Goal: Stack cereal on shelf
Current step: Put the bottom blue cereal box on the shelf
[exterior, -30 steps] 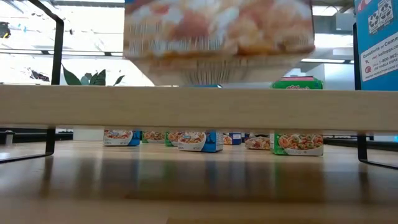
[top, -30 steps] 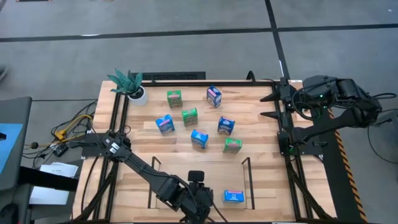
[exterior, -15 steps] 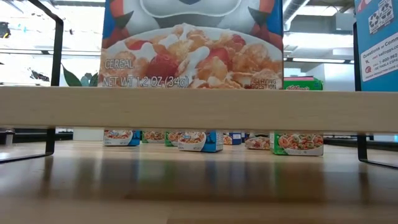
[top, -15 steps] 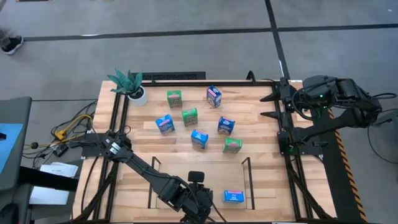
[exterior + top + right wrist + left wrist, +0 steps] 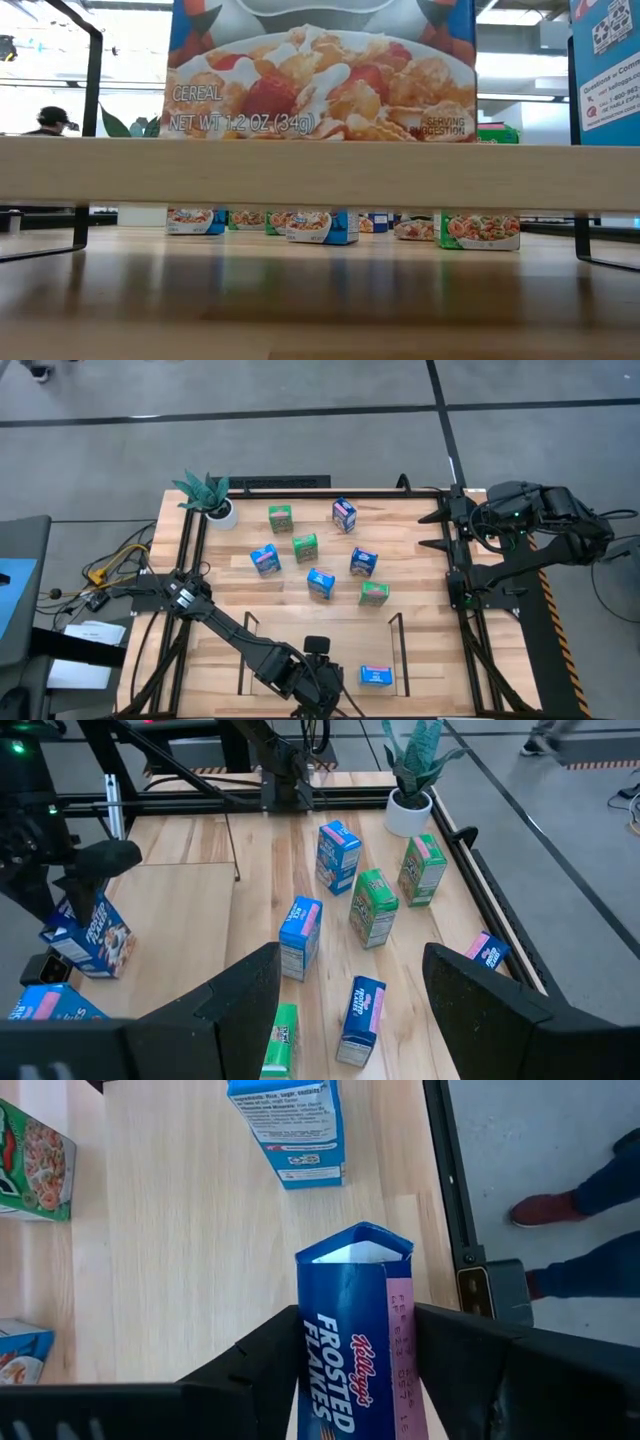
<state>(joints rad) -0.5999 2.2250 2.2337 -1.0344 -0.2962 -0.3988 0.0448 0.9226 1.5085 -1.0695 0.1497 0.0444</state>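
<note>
My left gripper [image 5: 352, 1365] is clamping a blue cereal box [image 5: 352, 1330], now lowered onto the shelf [image 5: 320, 172]. Release is coming next. My right gripper [image 5: 345, 985] is idling open, empty.

Left arm reaches across the lower centre of the high view; left gripper [image 5: 355, 1345] is clamped, both fingers [image 5: 262, 1355] pressed against what it holds. Right arm is folded at the upper right, right gripper [image 5: 350, 980] with fingers spread apart.

Count: 6 blue cereal boxes [image 5: 300, 936], 3 green cereal boxes [image 5: 373, 907], 1 potted plant [image 5: 208, 495] upper left of the high view, 1 shelf [image 5: 395, 635].
</note>
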